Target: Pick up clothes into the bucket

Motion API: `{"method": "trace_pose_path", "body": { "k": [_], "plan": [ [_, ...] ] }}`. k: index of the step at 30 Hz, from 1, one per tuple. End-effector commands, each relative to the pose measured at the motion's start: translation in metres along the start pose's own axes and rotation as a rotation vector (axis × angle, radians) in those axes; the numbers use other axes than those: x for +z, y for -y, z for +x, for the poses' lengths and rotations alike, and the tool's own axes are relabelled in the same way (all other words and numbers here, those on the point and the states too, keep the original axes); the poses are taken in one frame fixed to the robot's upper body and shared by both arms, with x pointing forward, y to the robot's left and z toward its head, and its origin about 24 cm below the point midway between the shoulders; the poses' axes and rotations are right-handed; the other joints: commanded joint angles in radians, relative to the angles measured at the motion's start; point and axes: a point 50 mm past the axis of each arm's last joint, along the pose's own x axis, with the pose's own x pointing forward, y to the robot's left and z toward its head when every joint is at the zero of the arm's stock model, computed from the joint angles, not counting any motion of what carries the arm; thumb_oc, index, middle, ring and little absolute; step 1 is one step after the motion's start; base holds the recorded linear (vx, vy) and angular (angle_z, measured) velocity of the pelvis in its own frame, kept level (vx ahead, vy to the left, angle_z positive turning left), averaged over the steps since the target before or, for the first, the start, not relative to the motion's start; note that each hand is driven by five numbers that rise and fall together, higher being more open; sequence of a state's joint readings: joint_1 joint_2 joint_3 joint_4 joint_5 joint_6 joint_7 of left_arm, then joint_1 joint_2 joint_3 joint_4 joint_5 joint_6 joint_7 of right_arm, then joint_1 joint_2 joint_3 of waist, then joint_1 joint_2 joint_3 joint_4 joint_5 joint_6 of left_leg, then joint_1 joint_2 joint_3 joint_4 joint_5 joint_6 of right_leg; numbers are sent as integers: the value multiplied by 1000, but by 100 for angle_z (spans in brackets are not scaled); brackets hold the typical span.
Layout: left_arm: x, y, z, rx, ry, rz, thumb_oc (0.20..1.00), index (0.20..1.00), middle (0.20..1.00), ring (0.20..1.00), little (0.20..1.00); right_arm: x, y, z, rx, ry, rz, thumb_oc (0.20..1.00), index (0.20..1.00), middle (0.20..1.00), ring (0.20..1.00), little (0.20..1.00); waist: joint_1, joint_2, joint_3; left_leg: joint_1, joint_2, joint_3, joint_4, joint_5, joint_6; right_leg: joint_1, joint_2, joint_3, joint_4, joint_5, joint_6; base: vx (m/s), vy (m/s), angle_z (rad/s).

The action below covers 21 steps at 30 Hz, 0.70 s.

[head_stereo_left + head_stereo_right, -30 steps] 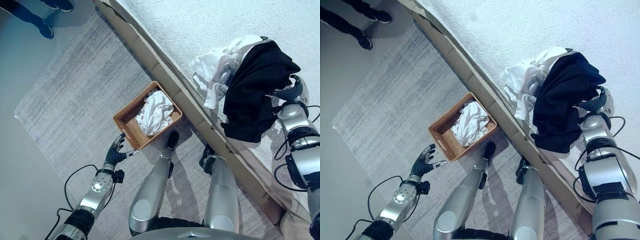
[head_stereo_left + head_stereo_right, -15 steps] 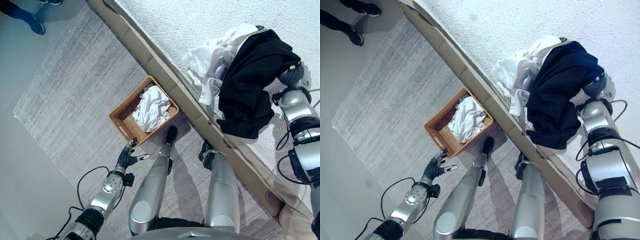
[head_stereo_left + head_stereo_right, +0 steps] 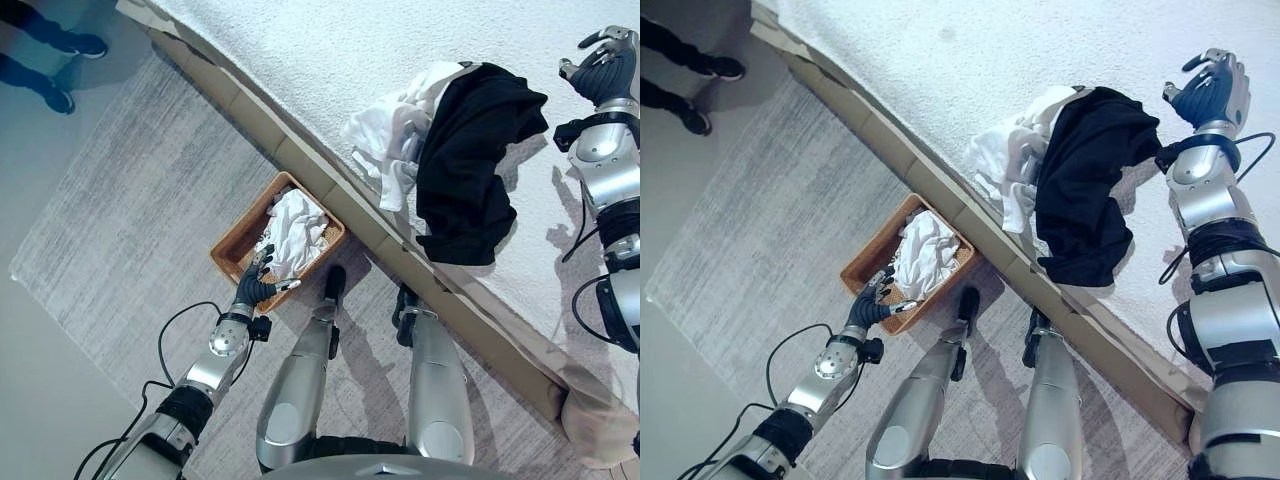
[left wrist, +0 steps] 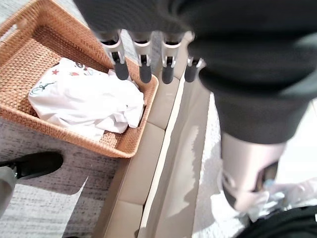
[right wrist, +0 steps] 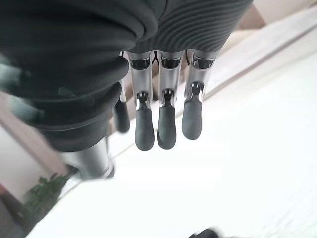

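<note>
A woven brown basket (image 3: 247, 223) stands on the floor against the bed's side, with a crumpled white garment (image 3: 300, 225) lying in it. My left hand (image 3: 260, 287) hovers at the basket's near rim (image 4: 130, 148), fingers (image 4: 144, 71) straight and empty. On the bed lies a black garment (image 3: 470, 170), draped partly over a pile of white clothes (image 3: 385, 135). My right hand (image 3: 1208, 88) is raised to the right of the black garment, clear of it, open, with nothing in its fingers (image 5: 166, 130).
The white bed (image 3: 340, 50) runs diagonally with a beige padded side (image 3: 300, 165). A grey rug (image 3: 130, 200) covers the floor under the basket. A person's legs and dark shoes (image 3: 55, 70) stand at the far left corner.
My right hand has come out from the black garment and moved up and right, empty; the garment lies on the bed. My left hand has moved across to the basket's rim. The camera has shifted.
</note>
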<state>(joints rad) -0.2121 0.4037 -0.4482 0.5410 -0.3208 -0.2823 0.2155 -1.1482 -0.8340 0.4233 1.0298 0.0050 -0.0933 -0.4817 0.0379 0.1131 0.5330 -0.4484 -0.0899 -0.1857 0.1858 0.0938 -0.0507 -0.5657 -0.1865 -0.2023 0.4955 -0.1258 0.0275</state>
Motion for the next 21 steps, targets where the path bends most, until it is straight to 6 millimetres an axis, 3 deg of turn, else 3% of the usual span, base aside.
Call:
{"method": "trace_pose_path", "body": {
  "k": [1,4,6,8,11,15,21],
  "plan": [
    [-9,-19,-12,82,-7,-11,1000,1000,1000,1000,1000,22,13,10,-27,126,-107,1000,1000,1000,1000,1000,-2,-59,-13,-22,25,1,66,-52,-24,69,-33,32,-17,-3,61,-14,25,-13],
    [-12,-22,-14,86,-11,10,1000,1000,1000,1000,1000,29,10,8,1,237,-325,1000,1000,1000,1000,1000,1,-57,-13,-26,21,-2,70,-51,-25,74,-35,29,-17,-2,62,-9,12,-6],
    [-12,-22,-14,85,-11,14,1000,1000,1000,1000,1000,26,8,6,27,270,-426,1000,1000,1000,1000,1000,2,-56,-13,-28,19,-6,70,-49,-27,74,-35,28,-16,-2,62,-6,0,2],
    [-14,-25,-14,80,-16,32,1000,1000,1000,1000,1000,13,5,7,132,282,-669,1000,1000,1000,1000,1000,15,-55,-13,-32,16,-18,66,-43,-31,74,-41,16,-14,-2,61,-10,-8,6],
    [-13,-26,-14,72,-15,32,1000,1000,1000,1000,1000,13,-1,8,213,278,-751,1000,1000,1000,1000,1000,19,-54,-13,-35,14,-25,61,-37,-35,77,-43,6,-18,-1,60,-11,-28,12],
    [-17,-26,-15,56,-34,38,1000,1000,1000,1000,1000,3,-26,-2,389,287,-914,1000,1000,1000,1000,1000,35,-55,-13,-47,11,-39,48,-24,-38,72,-46,-10,-25,3,58,-2,-24,11],
    [-14,-25,-13,49,-24,29,1000,1000,1000,1000,1000,-2,-51,-18,508,328,-951,1000,1000,1000,1000,1000,55,-51,-13,-64,7,-50,47,-19,-35,60,-49,-22,-26,5,61,3,-25,7]
  ]
}}
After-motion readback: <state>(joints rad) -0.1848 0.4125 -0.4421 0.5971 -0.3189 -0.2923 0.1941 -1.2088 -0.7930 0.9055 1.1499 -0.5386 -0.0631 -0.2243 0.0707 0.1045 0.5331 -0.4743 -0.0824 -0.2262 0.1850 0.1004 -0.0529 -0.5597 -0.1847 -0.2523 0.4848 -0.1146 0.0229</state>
